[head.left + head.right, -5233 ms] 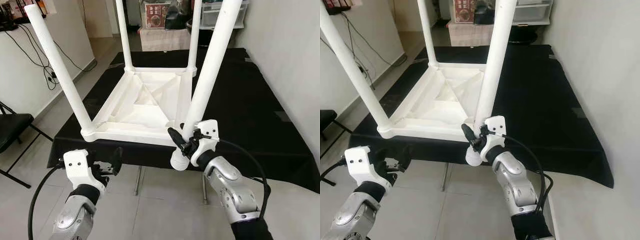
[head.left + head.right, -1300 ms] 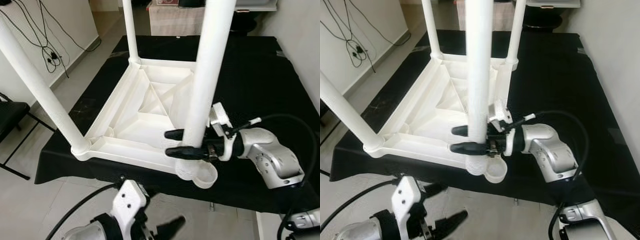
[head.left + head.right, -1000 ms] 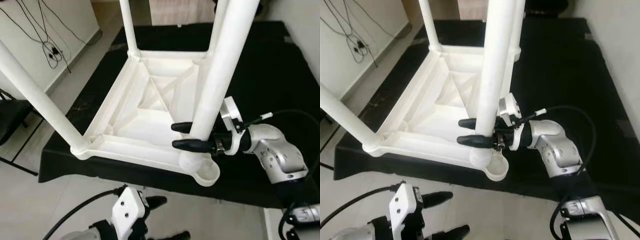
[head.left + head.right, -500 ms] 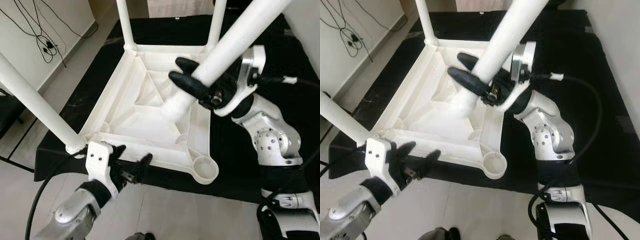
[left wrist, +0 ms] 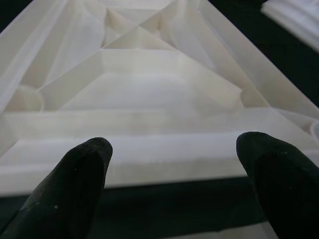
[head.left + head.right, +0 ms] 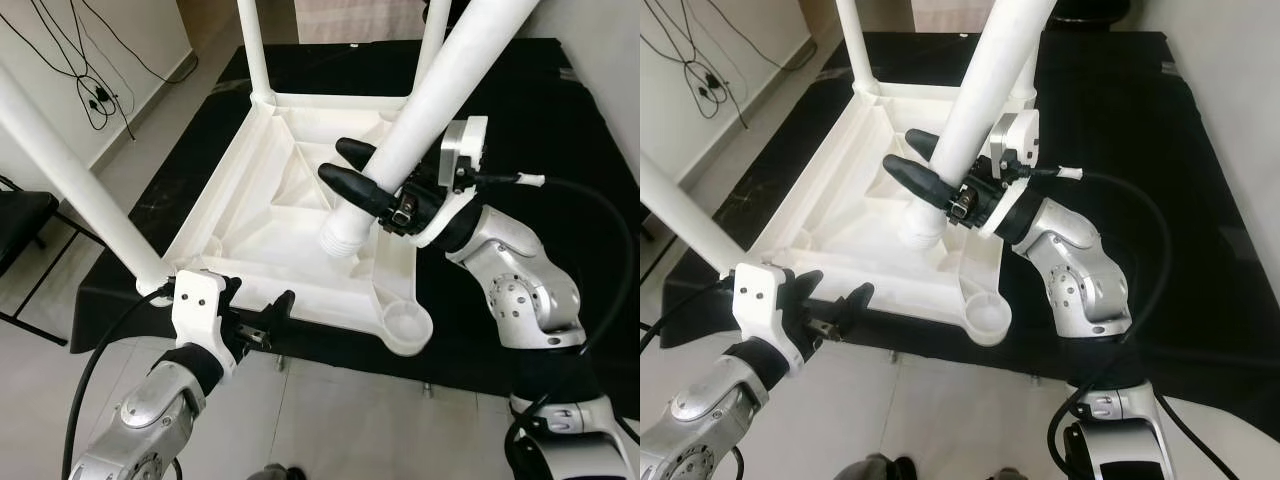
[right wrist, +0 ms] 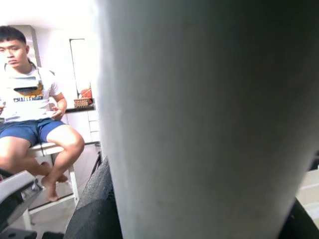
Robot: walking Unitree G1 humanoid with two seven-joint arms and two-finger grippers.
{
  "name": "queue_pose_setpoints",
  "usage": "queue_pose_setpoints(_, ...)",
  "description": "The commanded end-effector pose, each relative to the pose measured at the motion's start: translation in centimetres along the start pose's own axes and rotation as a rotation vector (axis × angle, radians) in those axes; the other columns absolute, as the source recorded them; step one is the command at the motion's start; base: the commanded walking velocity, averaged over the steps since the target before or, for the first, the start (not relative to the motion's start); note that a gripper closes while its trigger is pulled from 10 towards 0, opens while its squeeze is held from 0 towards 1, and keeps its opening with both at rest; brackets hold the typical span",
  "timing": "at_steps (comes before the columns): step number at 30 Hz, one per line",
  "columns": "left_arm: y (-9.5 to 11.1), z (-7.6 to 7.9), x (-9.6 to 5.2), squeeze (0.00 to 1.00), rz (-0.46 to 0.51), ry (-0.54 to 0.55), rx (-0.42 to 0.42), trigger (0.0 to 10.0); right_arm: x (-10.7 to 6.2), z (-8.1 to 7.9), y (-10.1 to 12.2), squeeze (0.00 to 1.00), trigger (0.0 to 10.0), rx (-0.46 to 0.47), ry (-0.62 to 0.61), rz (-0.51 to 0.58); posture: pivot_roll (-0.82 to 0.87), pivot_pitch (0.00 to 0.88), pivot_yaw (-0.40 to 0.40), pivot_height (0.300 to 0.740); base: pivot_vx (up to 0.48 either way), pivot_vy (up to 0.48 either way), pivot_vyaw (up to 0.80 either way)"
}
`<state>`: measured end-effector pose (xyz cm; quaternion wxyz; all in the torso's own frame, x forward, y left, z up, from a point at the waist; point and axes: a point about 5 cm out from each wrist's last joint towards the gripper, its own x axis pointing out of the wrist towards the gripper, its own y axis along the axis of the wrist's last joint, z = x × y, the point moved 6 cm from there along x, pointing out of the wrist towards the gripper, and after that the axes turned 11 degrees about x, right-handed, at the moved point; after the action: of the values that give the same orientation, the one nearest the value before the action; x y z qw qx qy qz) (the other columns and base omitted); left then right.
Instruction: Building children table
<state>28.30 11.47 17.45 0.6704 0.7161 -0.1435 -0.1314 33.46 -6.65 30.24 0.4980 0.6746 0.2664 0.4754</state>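
Observation:
A white children's table [image 6: 250, 235] lies upside down on a black-covered tabletop [image 6: 520, 130], with three white legs standing in its corners. My right gripper [image 6: 343, 170] is shut on the fourth leg [image 6: 440, 80]. This leg is tilted, with its threaded end [image 6: 340, 232] hanging over the underside of the table. The near right corner socket [image 6: 405, 325] is empty. My left gripper [image 6: 262, 318] is open just in front of the table's near rim [image 5: 149, 154], with nothing between its fingers [image 5: 75, 184].
A black chair [image 6: 20, 220] stands at the left, with cables [image 6: 95, 95] along the white wall. The black cloth's front edge [image 6: 470, 365] drops to a tiled floor. In the right wrist view a person [image 7: 30, 124] sits on a stool behind the leg.
My right gripper has pulled the leg away from the near right socket, tilted it, then lowered it slightly over the underside. My left gripper has come up to the table's near rim.

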Motion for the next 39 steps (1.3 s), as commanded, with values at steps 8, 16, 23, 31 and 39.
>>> queue_pose_setpoints(8,-0.8,-1.0,-0.2,0.0,-0.01,0.049,0.014,10.0,0.6,-0.3,-0.6,0.0,10.0,-0.034,-0.012,-0.017,0.01,0.095,0.045,0.74,0.0,0.0,0.0)
queue_pose_setpoints(16,-1.6,-0.8,-0.3,0.0,-0.03,0.048,0.028,10.0,0.4,0.3,-1.5,0.0,10.0,-0.069,-0.054,-0.061,0.01,0.082,0.037,0.74,0.0,0.0,0.0)
queue_pose_setpoints(23,-2.5,-0.8,-0.8,0.0,-0.056,0.033,0.082,10.0,0.5,1.9,-2.6,0.0,10.0,-0.114,-0.162,-0.115,0.01,0.079,0.035,0.74,0.0,0.0,0.0)
queue_pose_setpoints(31,-2.9,-0.7,-1.6,0.0,-0.067,0.015,0.143,10.0,-0.1,5.2,-3.0,0.0,10.0,-0.086,-0.35,-0.14,0.02,0.093,0.034,0.74,0.0,0.0,-0.3)
queue_pose_setpoints(39,-2.4,0.2,-2.1,0.0,-0.038,-0.027,0.153,10.0,0.8,2.3,-1.8,0.0,10.0,0.006,-0.184,-0.065,0.02,0.128,0.034,0.74,0.0,0.0,-0.8)
